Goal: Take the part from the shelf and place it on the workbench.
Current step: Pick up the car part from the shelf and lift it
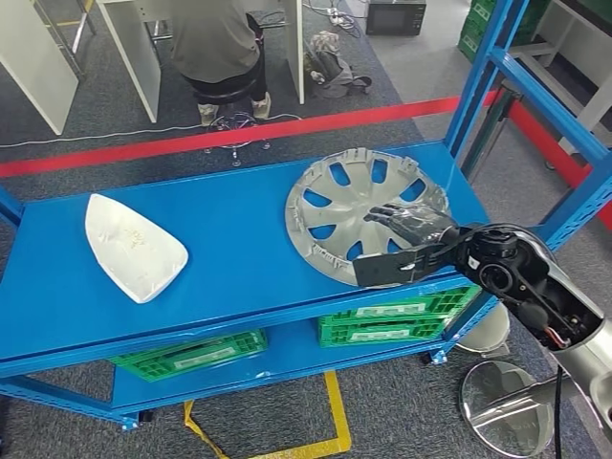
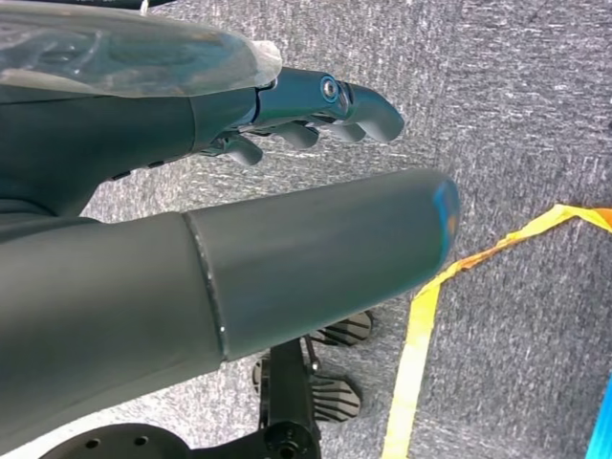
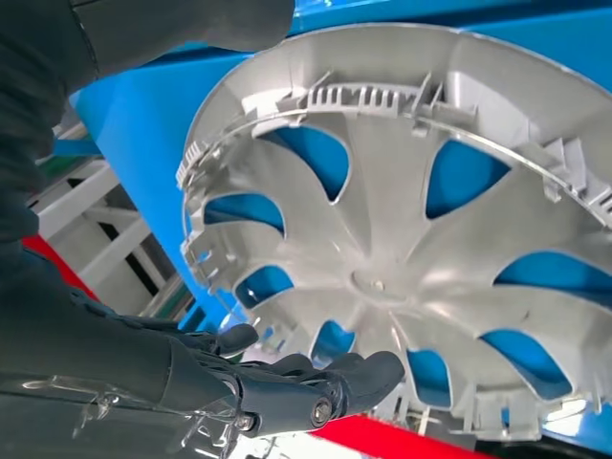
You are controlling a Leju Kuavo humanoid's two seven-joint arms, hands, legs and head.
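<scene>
Right hand (image 1: 404,234) over flat hubcap (image 1: 339,206).

1. The round silver-grey plastic wheel cover (image 1: 364,212) has curved spokes, and the blue of the shelf shows through its openings.
2. The metal shelf (image 1: 230,239) is bright blue on its top board, frame and posts.
3. The white teardrop-shaped shell part (image 1: 132,246) at the left carries faint yellowish marks.
4. The plastic crates (image 1: 389,317) on the lower level are green with pale labels.
5. The right hand (image 1: 404,234) has black fingers (image 3: 317,382); its arm is silver and black.
6. The left hand (image 2: 317,110) is dark grey.
7. The carpet floor (image 1: 404,421) is speckled grey, crossed by a red stripe (image 1: 238,134) and yellow tape (image 1: 339,421).
</scene>
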